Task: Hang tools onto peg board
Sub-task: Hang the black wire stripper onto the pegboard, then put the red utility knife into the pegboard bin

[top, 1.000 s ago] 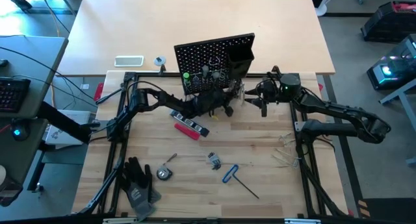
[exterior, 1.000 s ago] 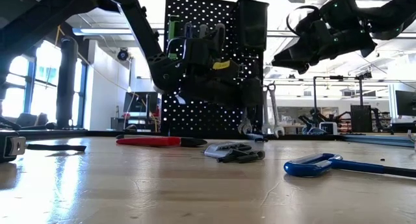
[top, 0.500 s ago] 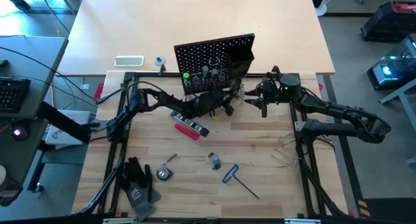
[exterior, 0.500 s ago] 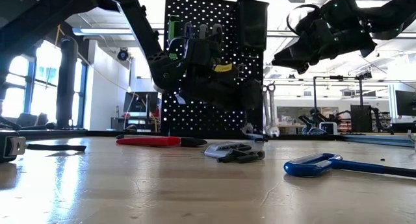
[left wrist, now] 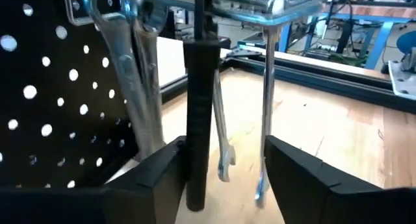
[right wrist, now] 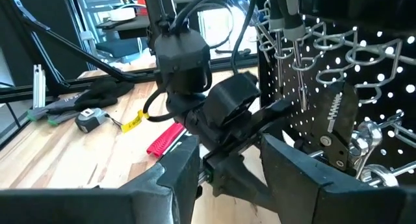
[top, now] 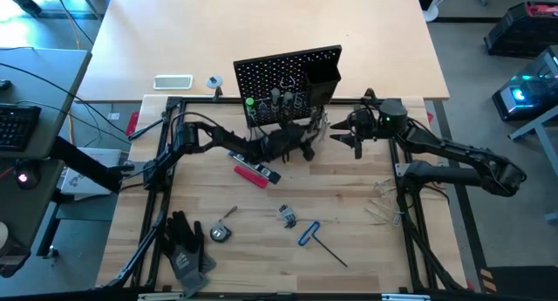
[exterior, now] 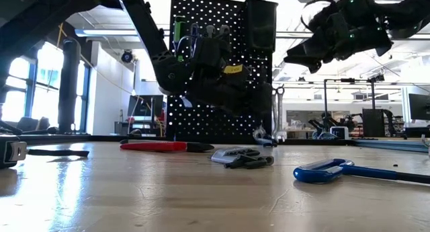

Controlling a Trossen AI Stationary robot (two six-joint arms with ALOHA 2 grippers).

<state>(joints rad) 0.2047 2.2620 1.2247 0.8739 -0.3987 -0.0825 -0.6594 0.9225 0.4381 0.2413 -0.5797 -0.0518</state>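
The black peg board (top: 283,78) stands upright at the table's far side. Screwdrivers (top: 261,100) sit in its wire rings, and silver wrenches (left wrist: 270,87) hang at its lower right. My left gripper (left wrist: 224,178) is open at that lower right corner. An upright black shaft (left wrist: 198,120) and the wrenches hang between its fingers. My right gripper (right wrist: 227,178) hovers open just right of the board and holds nothing. On the table lie a red-black flat tool (top: 253,170), black pliers (top: 287,216) and a blue-handled hex key (top: 312,236). My left gripper has the black shaft (left wrist: 197,152) close against the inner side of one finger (left wrist: 166,172). I cannot tell whether they touch. The shaft hangs upright from the board, and the fingers come at it almost level from the table's near left.
Black work gloves (top: 187,249) and a tape measure (top: 220,233) lie at the near left. A white flat device (top: 173,81) lies on the far table, left of the board. A black box bin (top: 323,78) sits on the board's right side. Bare wood lies at the table's middle and near right.
My left gripper has opened at the board's lower right corner and stays there. The tool it had now hangs from the board between its fingers.
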